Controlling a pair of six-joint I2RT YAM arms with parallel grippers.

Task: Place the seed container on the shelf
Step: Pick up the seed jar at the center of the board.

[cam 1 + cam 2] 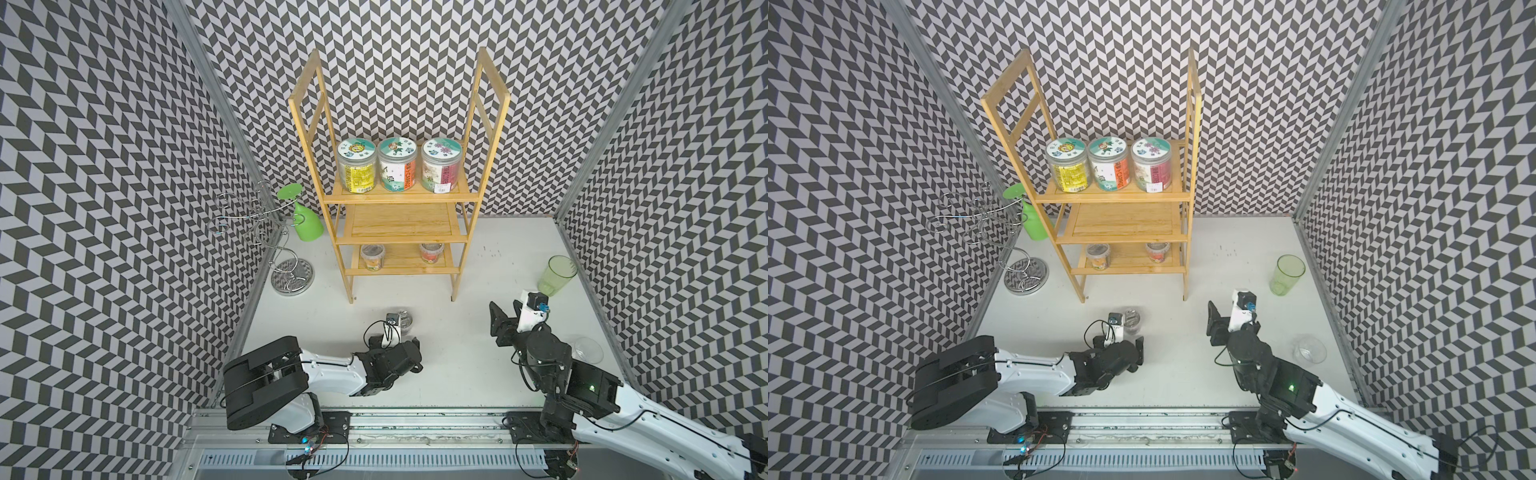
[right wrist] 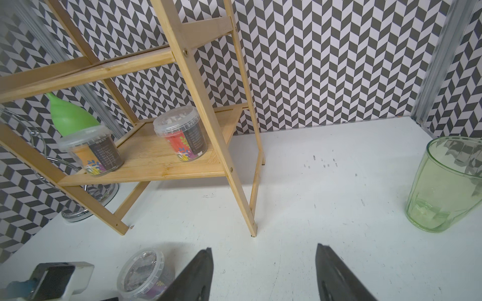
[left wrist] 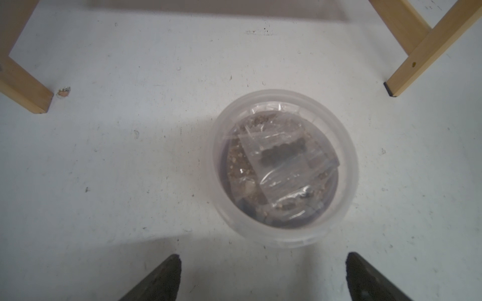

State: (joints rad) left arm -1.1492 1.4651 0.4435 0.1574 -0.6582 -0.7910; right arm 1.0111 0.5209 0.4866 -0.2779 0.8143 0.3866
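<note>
Left jaws stand wide and empty, near, left of centre on the counter [image 1: 457,299]. Just beyond them the seed tub [image 3: 284,169] sits upright on the counter, before the shelf [image 1: 401,224], not on it. Right jaws are partly open, empty; a green cup [image 1: 556,274] stands far right.

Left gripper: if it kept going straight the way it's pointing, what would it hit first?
Most likely the clear seed container on the table: it sits just ahead of the open jaws of the left gripper, slightly off-centre, nothing between. Depth is unclear, so the table just short of it is possible.
</note>
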